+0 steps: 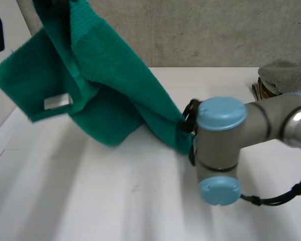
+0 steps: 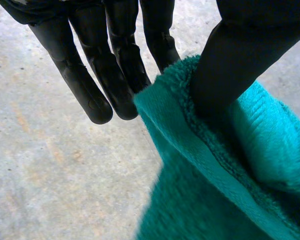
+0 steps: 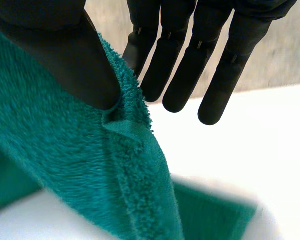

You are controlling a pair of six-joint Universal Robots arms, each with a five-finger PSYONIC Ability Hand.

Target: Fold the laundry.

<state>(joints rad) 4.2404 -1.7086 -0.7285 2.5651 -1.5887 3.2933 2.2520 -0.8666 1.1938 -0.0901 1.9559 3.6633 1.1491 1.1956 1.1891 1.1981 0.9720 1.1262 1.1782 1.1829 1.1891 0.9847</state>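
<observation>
Hanging clear of the white table point(image 1: 115, 201), the green towel point(image 1: 115, 75) is stretched between both hands. Its long axis slants from the raised end at the robot's left down to the low end at the right arm point(image 1: 220, 145). The left hand point(image 2: 240, 65) pinches an edge near a corner, thumb pressed against the pile and fingers point(image 2: 115, 75) straight and close together behind the hem. The right hand point(image 3: 65, 55) clamps the opposite end likewise, thumb on the terry and fingers point(image 3: 180, 65) straight and slightly spread. Slack cloth sags between the grips, a white label point(image 1: 57, 102) facing the camera; whether the lowest fold touches the table cannot be told. The right hand is nearer the table. A pile of laundry point(image 1: 286, 75) waits at the far right.
</observation>
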